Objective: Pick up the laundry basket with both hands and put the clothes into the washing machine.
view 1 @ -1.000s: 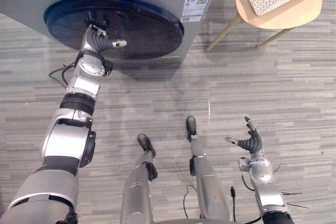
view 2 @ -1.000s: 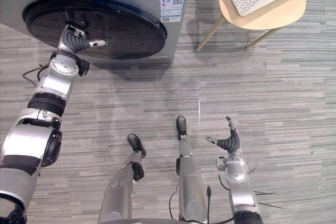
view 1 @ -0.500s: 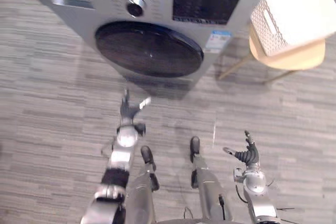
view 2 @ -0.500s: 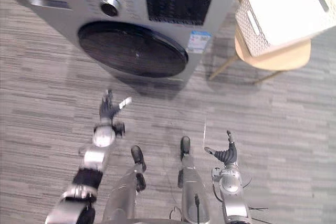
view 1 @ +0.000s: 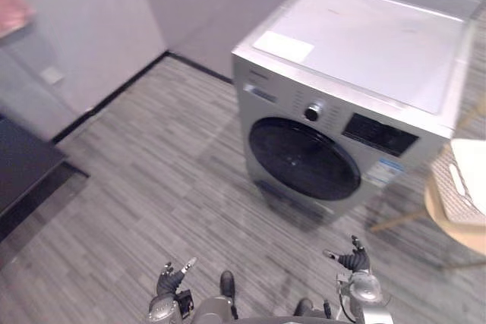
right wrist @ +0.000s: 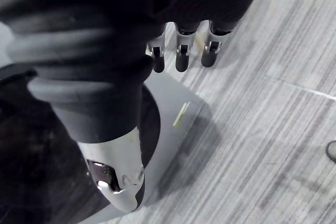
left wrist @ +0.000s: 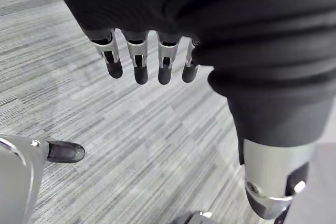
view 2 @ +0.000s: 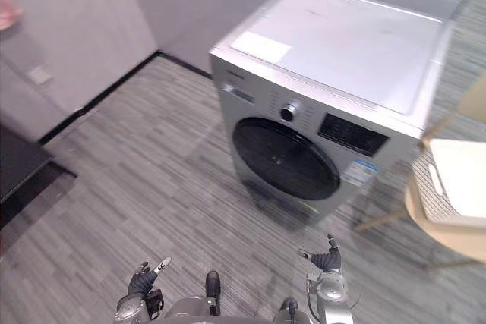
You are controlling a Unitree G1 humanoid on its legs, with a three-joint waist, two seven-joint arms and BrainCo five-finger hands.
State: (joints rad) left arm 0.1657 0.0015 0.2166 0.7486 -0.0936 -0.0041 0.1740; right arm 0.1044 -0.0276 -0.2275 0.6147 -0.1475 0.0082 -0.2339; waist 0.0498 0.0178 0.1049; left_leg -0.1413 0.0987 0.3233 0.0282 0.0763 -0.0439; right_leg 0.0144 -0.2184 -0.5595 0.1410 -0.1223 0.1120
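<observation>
Since a second ago the left hand (view 1: 168,284) has come away from the door (view 1: 304,158) of the washing machine (view 1: 357,66) and dropped low at 7 o'clock, while the camera has lifted, so the whole machine now shows from further back; the right hand (view 1: 353,260) stays low at 5 o'clock. Both hands are empty, fingers straight and spread. The laundry basket (view 1: 469,181) sits on a round wooden stool (view 1: 448,225) at 3 o'clock, just right of the machine and well apart from both hands. It looks like white perforated plastic, so probably light and stiff, a little slick, unlikely to be fragile. A slot handle shows in the near rim; I would take hold there and at the opposite rim, one hand each. Whether clothes lie inside cannot be made out. The door looks shut, so it would need opening before loading. Both eye views give the layout of machine, stool and basket. By contrast, the left wrist view gives its fingers (left wrist: 137,69) hanging straight over bare floor (left wrist: 131,145). Likewise the right wrist view shows relaxed fingers (right wrist: 181,59), with what seems the machine's front beyond.
</observation>
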